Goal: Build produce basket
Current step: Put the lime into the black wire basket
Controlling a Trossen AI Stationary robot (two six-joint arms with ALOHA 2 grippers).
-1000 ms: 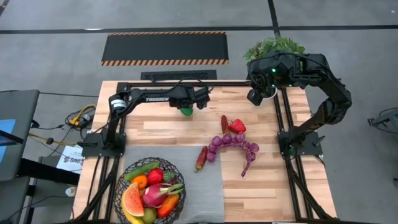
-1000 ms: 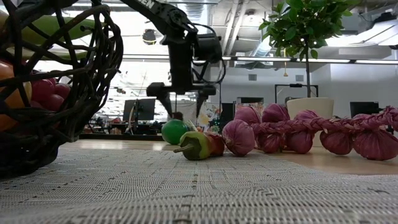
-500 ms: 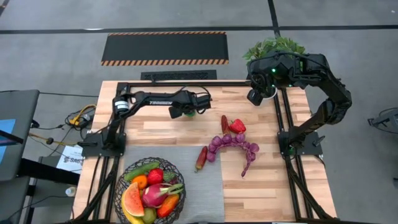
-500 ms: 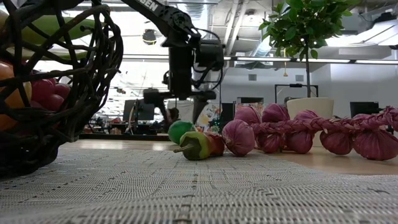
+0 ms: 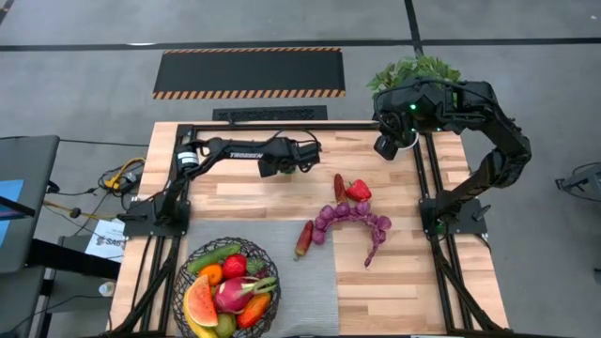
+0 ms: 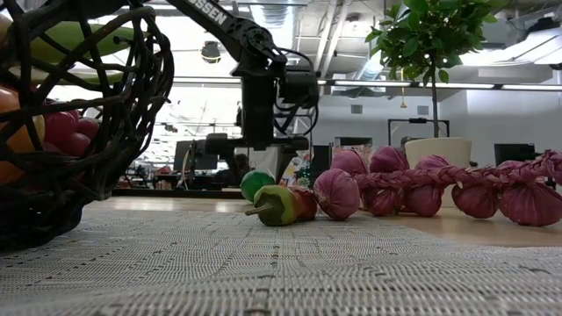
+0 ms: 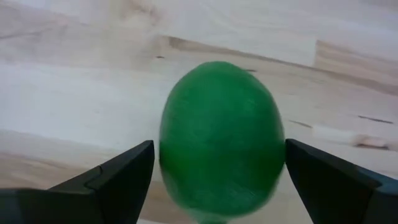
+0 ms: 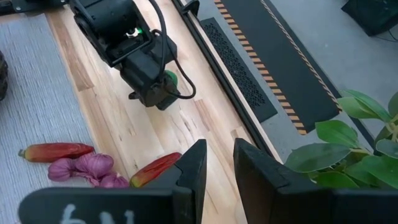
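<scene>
green fruit [image 7: 219, 140] between spread left pincer [image 7: 217, 180] fingers, right pincer [image 8: 217, 165] nearly together

We count two arms, so two grippers: the left gripper [image 5: 293, 165] and the right gripper [image 5: 385, 146]. There is one basket [image 5: 228, 289] and one grey mat [image 5: 310, 282]. One round green fruit [image 7: 219, 138] lies on the table [image 5: 235, 202]. We see two long red chillies [image 5: 303, 238], one red bell pepper [image 5: 358, 191], and one braided string of purple onions [image 5: 352, 218]. One potted plant [image 5: 414, 73] stands at the far edge. The basket's contents overlap too much for an exact count.
</scene>
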